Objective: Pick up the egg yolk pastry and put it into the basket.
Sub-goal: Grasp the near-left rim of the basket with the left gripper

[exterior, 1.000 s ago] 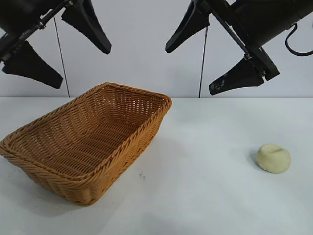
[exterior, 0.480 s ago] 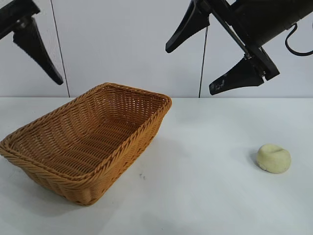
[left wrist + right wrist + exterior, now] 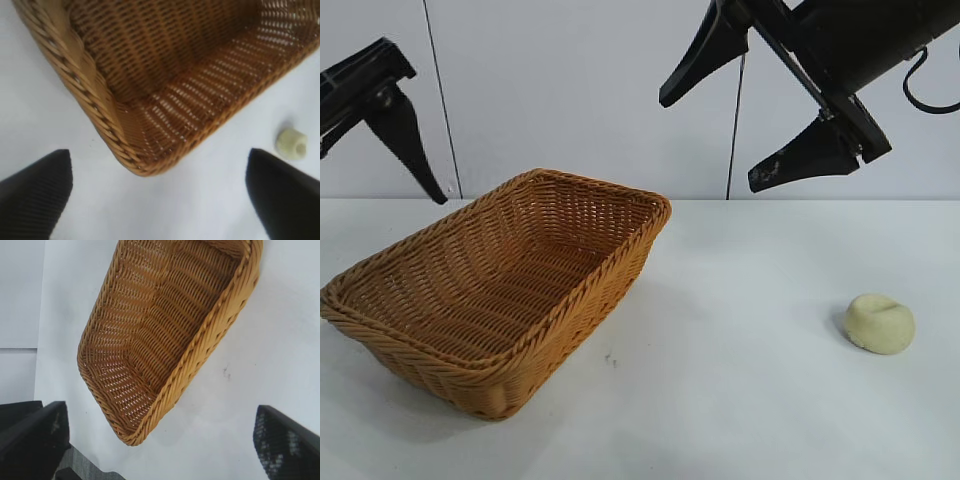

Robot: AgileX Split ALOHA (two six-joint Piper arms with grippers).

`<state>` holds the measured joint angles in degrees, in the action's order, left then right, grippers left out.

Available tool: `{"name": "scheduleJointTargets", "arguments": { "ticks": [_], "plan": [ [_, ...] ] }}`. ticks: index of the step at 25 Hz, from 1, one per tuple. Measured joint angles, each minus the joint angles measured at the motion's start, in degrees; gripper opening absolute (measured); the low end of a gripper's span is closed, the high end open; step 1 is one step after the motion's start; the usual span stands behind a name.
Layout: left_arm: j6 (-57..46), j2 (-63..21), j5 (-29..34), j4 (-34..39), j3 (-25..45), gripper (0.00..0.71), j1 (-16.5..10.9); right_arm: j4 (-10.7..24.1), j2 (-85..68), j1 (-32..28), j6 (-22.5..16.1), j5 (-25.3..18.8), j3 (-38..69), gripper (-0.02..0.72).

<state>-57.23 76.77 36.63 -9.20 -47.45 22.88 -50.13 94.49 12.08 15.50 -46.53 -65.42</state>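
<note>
The egg yolk pastry (image 3: pixel 879 323), a small pale cream dome with a dimple, lies on the white table at the right, far from the basket. It also shows in the left wrist view as the pastry (image 3: pixel 292 144). The orange-brown wicker basket (image 3: pixel 620 262) stands at the left with nothing in it. My right gripper (image 3: pixel 708 146) hangs open, high above the table between basket and pastry. My left gripper (image 3: pixel 158 165) is open, high over the basket's left side; only one of its fingers (image 3: pixel 405 140) shows in the exterior view.
Bare white tabletop (image 3: pixel 740 400) lies between basket and pastry and in front of both. A white panelled wall (image 3: pixel 580 90) closes the back. The right wrist view shows the basket (image 3: pixel 210 335) and the table's edge (image 3: pixel 75 460).
The left gripper has swung left and down toward the picture's edge, so one finger has left the exterior view. The right gripper, basket and pastry have not moved.
</note>
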Motion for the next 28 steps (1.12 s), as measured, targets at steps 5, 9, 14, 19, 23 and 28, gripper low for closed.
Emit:
{"name": "scheduleJointTargets", "arguments": {
  "ticks": [5,9,14,19,23,28],
  "plan": [
    [-10.16,0.13,0.42,4.85,0.00,0.689,0.00,0.00,0.00,0.00,0.00,0.12,0.00,0.694],
    [-10.98,3.20,-0.55,4.99,0.00,0.689,0.00,0.00,0.00,0.00,0.00,0.12,0.00,0.694],
    [-11.11,9.60,-3.49,4.89,0.00,0.689,0.00,0.00,0.00,0.00,0.00,0.12,0.00,0.694],
    [-11.22,16.81,-9.66,3.71,0.00,0.689,0.00,0.00,0.00,0.00,0.00,0.12,0.00,0.694],
    [-11.27,21.99,-11.24,3.48,0.00,0.689,0.00,0.00,0.00,0.00,0.00,0.12,0.00,0.694],
    [-11.27,24.56,-12.07,3.35,0.12,0.689,0.00,0.00,0.00,0.00,0.00,0.12,0.00,0.694]
  ]
}}
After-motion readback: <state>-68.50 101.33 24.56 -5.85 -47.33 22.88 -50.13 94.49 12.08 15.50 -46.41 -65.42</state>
